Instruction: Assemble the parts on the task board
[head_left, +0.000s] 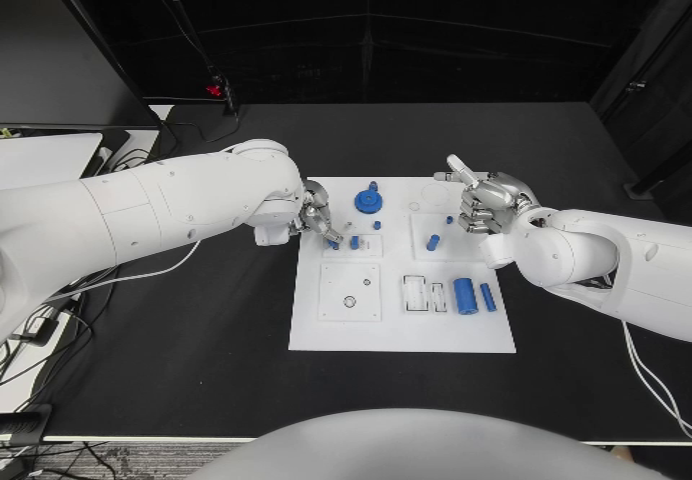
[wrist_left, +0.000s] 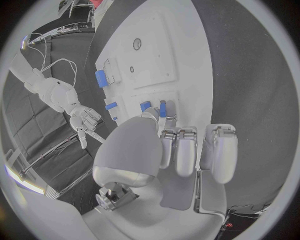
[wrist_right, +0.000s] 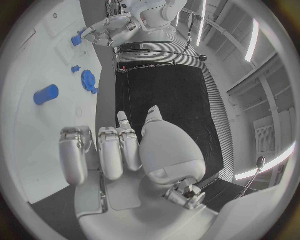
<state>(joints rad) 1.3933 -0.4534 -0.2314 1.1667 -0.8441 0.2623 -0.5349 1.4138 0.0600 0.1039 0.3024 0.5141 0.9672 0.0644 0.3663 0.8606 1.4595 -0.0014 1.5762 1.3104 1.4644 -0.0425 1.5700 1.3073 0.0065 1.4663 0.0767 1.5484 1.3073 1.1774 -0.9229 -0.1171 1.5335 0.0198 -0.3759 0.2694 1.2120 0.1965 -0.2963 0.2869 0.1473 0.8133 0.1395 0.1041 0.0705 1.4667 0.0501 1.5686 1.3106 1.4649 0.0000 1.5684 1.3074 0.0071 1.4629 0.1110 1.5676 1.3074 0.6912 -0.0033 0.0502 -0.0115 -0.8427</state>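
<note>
Two bulky white arms, each ending in a silver many-fingered robot hand (head_left: 492, 197).

The board (head_left: 402, 335) lies in the middle of the table (head_left: 173, 380). On its far edge sits a gear (head_left: 369, 202), with a small peg (head_left: 378, 225) just nearer. Left of that, two small pegs (head_left: 355, 242) stand under the left hand (head_left: 313, 222), which reaches in over the board's far left corner. The right hand (head_left: 488, 203) hangs over the far right corner, with a short peg (head_left: 433, 241) near it on the board. Toward the near right lie a cylinder (head_left: 464, 295) and, just right of it, a thin pin (head_left: 489, 297). A square plate (head_left: 349, 292) lies on the near left.
</note>
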